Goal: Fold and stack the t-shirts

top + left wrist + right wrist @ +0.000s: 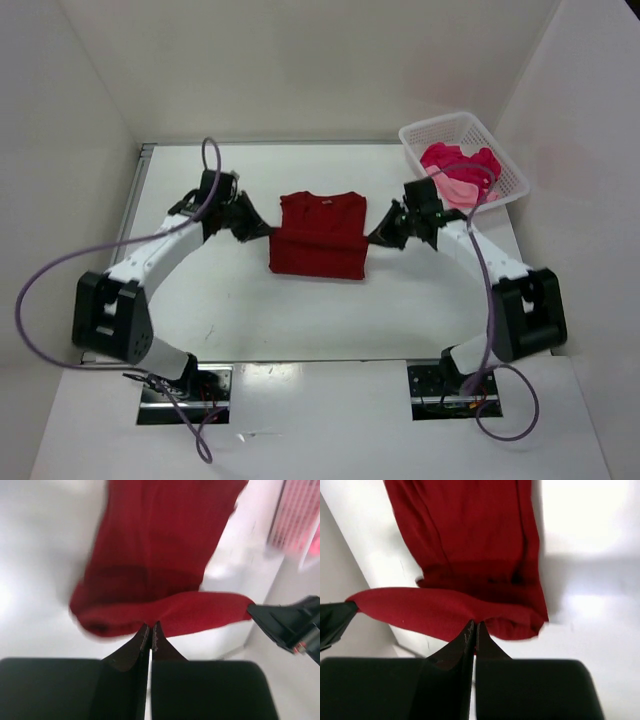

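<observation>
A dark red t-shirt (320, 235) lies partly folded in the middle of the table, collar toward the back. My left gripper (263, 230) is shut on its left side and my right gripper (376, 238) is shut on its right side. In the left wrist view the closed tips of the left gripper (150, 626) pinch a raised band of the dark red t-shirt (150, 545). The right wrist view shows the right gripper (473, 625) pinching the same band of red cloth (465, 540). A light pink t-shirt (462, 190) and a magenta t-shirt (445, 157) lie bunched in the basket.
A white lattice basket (462, 118) stands at the back right corner, close behind my right arm. White walls enclose the table on the left, back and right. Purple cables loop off both arms.
</observation>
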Robot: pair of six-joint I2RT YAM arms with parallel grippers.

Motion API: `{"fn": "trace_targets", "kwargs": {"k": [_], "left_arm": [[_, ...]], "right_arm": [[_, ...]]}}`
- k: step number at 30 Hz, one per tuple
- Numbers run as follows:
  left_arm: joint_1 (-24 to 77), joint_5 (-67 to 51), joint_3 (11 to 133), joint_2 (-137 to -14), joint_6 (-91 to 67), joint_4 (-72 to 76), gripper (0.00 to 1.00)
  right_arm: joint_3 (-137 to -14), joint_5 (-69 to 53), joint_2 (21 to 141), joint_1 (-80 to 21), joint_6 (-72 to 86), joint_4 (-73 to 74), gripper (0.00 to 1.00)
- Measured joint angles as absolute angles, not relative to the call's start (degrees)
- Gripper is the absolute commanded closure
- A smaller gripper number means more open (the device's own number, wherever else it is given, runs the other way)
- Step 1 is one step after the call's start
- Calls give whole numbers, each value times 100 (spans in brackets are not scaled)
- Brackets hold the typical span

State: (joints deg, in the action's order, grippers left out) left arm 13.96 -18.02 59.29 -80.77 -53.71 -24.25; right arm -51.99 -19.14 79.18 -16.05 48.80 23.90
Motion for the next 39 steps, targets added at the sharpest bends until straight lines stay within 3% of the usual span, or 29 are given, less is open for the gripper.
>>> {"fn": "trace_targets", "kwargs": {"k": [6, 13, 16, 19, 23, 25, 29, 32, 37, 39], "left_arm": [[1341, -1295, 7559, -9887, -5199, -1905, 100], [1066, -1096, 8329, -11098, -5162, -1439, 99], [987, -1057, 8617, -11561, -5262, -1347, 94], [961, -1044, 9028, -12014, -5290, -1258, 84], [910, -1022, 9358, -12296, -5406, -1059, 56], [856, -1026, 9426, -12302, -5452, -954, 42], [744, -1031, 9498, -12230, -5577, -681, 40], [725, -1033, 9277, -11968, -5588, -449, 42], [1221, -1129, 8921, -11616, -5596, -119, 44], [1579, -1221, 8853, -11642, -5603, -36, 46]], "right_arm": [[-7238, -1734, 9813, -1247, 4228, 2316, 100], [-9520, -1686, 11797, -1096, 3854, 2364, 100], [-10296, -1710, 12503, -1098, 3765, 2512, 100], [-11008, -1682, 13146, -1096, 3721, 2604, 91], [-11443, -1627, 13531, -1087, 3669, 2753, 73], [-11627, -1614, 13566, -1070, 3647, 2821, 68], [-11872, -1542, 13463, -1072, 3564, 2814, 63], [-11690, -1441, 13141, -1085, 3476, 2749, 63], [-10770, -1431, 12274, -1251, 3461, 2563, 87], [-10790, -1437, 12293, -1444, 3424, 2515, 88]]}}
